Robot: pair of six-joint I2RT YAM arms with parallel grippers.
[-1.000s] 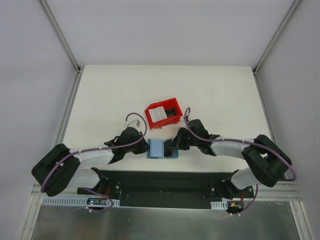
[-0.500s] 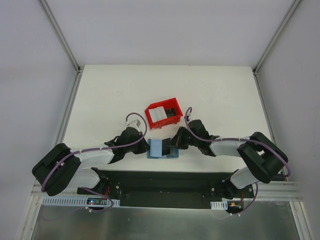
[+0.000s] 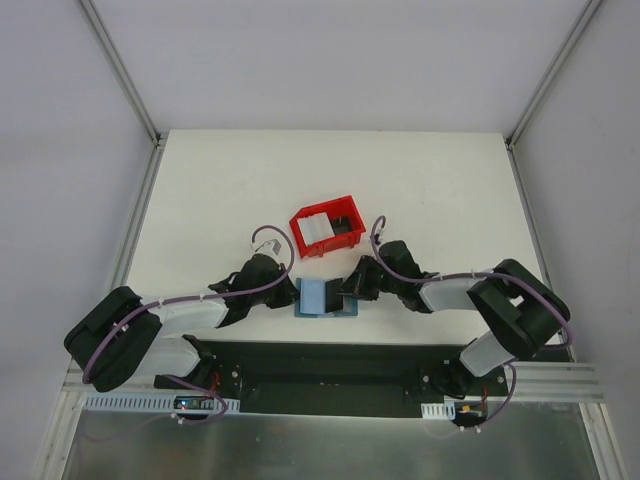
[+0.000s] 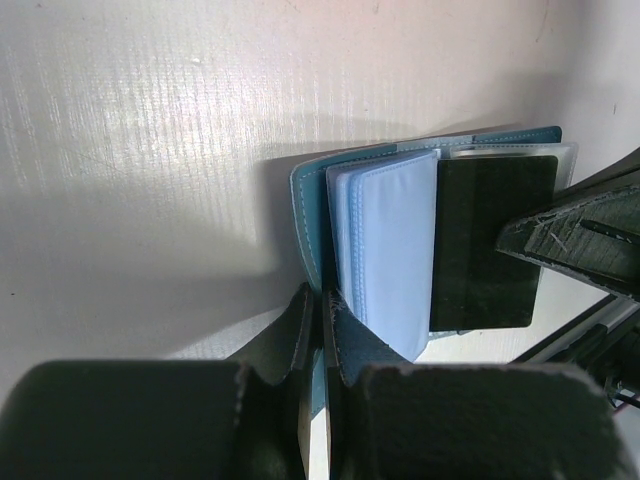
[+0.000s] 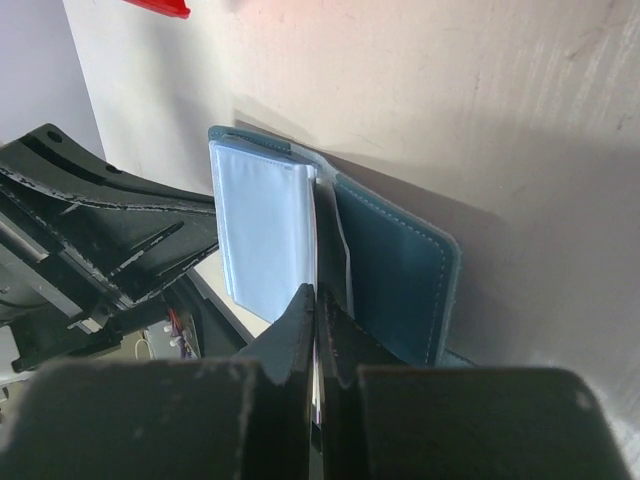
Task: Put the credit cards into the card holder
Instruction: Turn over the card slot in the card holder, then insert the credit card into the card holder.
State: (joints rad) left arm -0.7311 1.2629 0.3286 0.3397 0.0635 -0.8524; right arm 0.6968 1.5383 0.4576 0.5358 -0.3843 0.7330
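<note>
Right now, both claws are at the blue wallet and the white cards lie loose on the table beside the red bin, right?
Not quite. The white cards lie inside the red bin, not loose beside it, as the top external view shows. The left gripper and right gripper are indeed both at the blue wallet.

A red plastic bin (image 3: 322, 206) on a white table (image 3: 220, 190).
The bin sits askew, just beyond the left gripper (image 3: 293, 295) and the right gripper (image 3: 348, 295), roughly between them and touching neither.
</note>
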